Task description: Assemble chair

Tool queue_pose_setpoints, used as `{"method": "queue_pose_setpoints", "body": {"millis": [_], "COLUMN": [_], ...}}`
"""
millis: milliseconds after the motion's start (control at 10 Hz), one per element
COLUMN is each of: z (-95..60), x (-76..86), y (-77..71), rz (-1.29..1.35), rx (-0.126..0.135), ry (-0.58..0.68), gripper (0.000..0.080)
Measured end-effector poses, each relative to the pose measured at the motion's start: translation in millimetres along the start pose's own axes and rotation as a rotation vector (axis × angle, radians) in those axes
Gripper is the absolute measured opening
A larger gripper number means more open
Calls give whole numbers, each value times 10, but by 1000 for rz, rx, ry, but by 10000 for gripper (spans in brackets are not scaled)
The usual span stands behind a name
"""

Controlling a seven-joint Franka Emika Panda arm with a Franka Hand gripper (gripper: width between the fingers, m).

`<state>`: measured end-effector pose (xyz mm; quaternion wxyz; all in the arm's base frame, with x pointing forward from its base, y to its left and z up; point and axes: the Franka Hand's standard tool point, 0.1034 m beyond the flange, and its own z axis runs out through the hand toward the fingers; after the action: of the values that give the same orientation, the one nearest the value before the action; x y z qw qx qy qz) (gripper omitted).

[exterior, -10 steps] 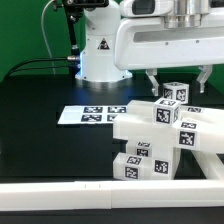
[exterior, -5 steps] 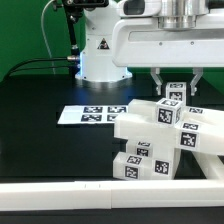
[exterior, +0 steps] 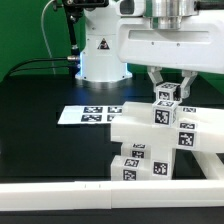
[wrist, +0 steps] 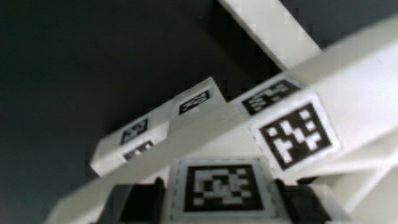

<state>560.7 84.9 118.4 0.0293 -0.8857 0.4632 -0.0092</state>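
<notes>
My two-finger gripper [exterior: 167, 84] has just narrowed from a wider spread onto the small tagged white block [exterior: 167, 96] topping the chunky white plastic chair [exterior: 160, 135], which sits on the black table near the marker board [exterior: 92, 114]; I judge the part gripped, ready for seating or turning.

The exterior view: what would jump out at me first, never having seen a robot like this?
Probably the chunky white chair patterned with black-and-white square tags, standing in the foreground on the black table. Just above it, the gripper is closed on a small tagged block at the chair's top. Behind lies the flat marker board.
</notes>
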Motion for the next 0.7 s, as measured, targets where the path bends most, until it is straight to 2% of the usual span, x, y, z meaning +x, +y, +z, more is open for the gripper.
{"method": "queue_pose_setpoints", "body": {"millis": [500, 700], "z": [-4, -2], "x": [77, 77], "y": [-9, -8], "rz": [246, 240], "rx": [26, 25], "ry": [2, 2], "gripper": [284, 291]}}
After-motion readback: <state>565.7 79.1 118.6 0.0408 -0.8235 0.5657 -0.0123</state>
